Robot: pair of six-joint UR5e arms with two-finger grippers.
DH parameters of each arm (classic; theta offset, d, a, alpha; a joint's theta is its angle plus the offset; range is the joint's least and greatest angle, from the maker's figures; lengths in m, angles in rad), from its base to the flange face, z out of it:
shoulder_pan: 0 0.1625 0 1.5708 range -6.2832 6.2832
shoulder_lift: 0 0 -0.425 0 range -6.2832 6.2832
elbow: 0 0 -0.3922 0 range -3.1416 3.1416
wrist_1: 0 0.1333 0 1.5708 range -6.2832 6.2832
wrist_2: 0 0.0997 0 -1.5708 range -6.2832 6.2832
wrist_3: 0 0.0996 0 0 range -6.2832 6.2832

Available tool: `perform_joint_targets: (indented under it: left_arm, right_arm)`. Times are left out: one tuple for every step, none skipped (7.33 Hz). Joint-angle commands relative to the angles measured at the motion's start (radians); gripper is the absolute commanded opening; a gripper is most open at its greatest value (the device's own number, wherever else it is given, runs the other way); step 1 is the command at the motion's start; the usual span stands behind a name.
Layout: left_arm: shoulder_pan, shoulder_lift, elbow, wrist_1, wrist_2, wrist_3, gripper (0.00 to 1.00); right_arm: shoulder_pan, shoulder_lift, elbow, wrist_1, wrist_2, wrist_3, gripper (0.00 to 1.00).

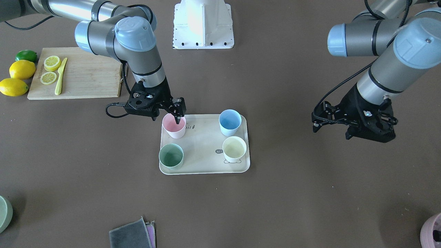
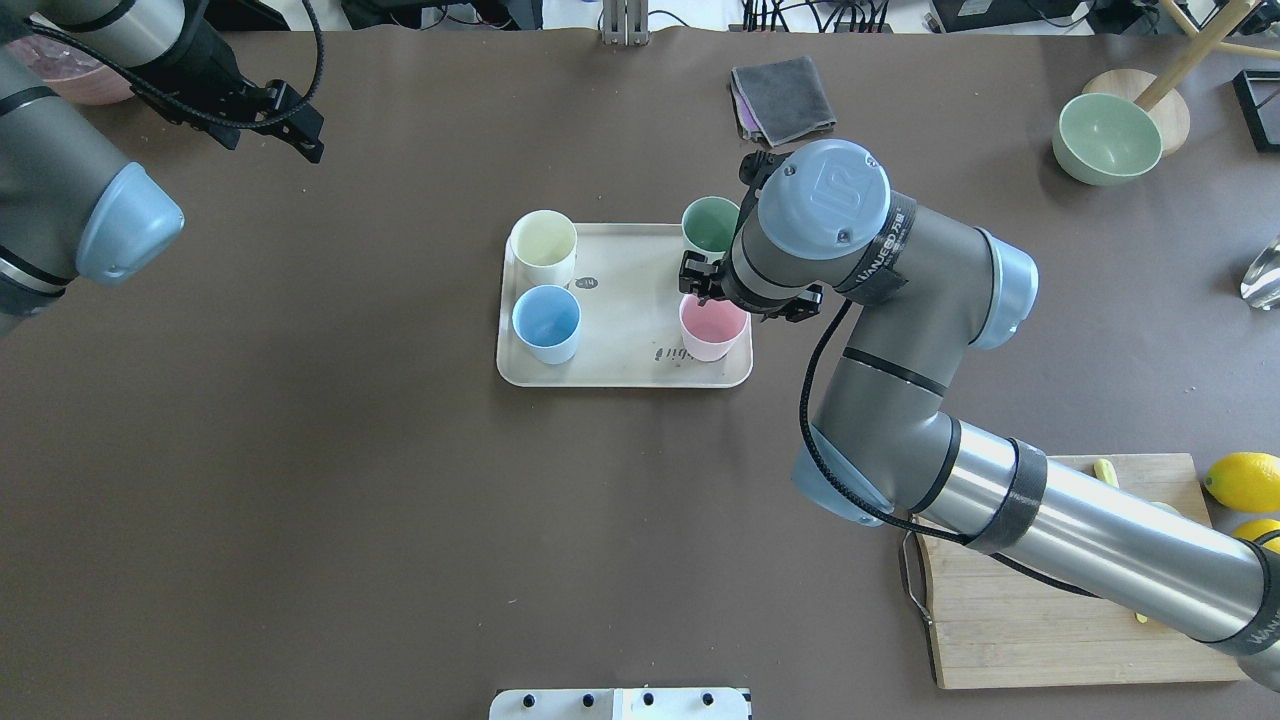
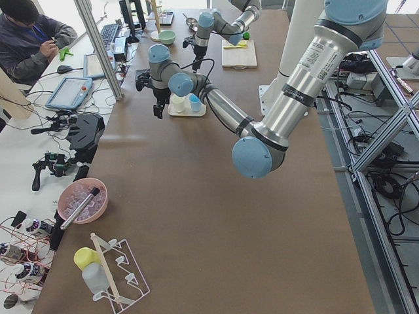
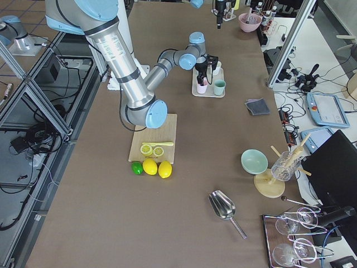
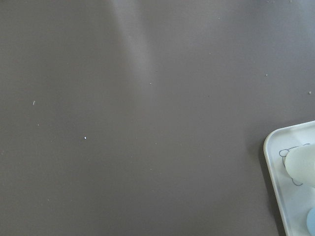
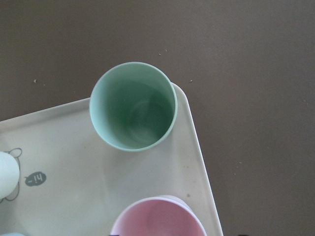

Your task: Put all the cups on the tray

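The beige tray (image 1: 203,144) lies mid-table and holds all four cups upright: pink (image 1: 174,128), green (image 1: 171,155), blue (image 1: 229,121) and cream-yellow (image 1: 234,148). My right gripper (image 1: 178,119) is at the pink cup's far rim, one finger inside the cup, and is opening. In the overhead view my wrist partly hides that gripper, beside the pink cup (image 2: 712,330). The right wrist view shows the green cup (image 6: 133,105) and the pink cup's rim (image 6: 157,219). My left gripper (image 1: 314,122) hangs open and empty, well off the tray.
A wooden cutting board (image 1: 82,74) with lemon slices and a yellow knife lies by my right arm, with lemons (image 1: 21,69) and a lime beside it. A grey cloth (image 1: 131,236), a pale green bowl (image 2: 1105,138) and a mauve container (image 1: 431,234) sit at the far edge.
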Motion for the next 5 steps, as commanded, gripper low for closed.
perform_joint_targets:
  left_arm:
    - [-0.033, 0.019, -0.003, 0.009, 0.000, 0.008, 0.97]
    - [-0.076, 0.060, -0.002, 0.016, 0.000, 0.109, 0.97]
    - [-0.123, 0.101, -0.006, 0.040, 0.000, 0.203, 0.97]
    - [-0.180, 0.135, -0.009, 0.077, -0.002, 0.316, 0.97]
    - [-0.232, 0.151, -0.008, 0.136, -0.002, 0.428, 0.97]
  right_arm:
    - [0.121, -0.051, 0.036, -0.003, 0.087, -0.121, 1.00]
    - [0.225, -0.140, 0.072, -0.003, 0.159, -0.262, 1.00]
    - [0.343, -0.250, 0.106, -0.003, 0.239, -0.445, 1.00]
    - [0.490, -0.347, 0.091, -0.004, 0.344, -0.671, 1.00]
    - [0.620, -0.419, 0.056, -0.009, 0.421, -0.914, 1.00]
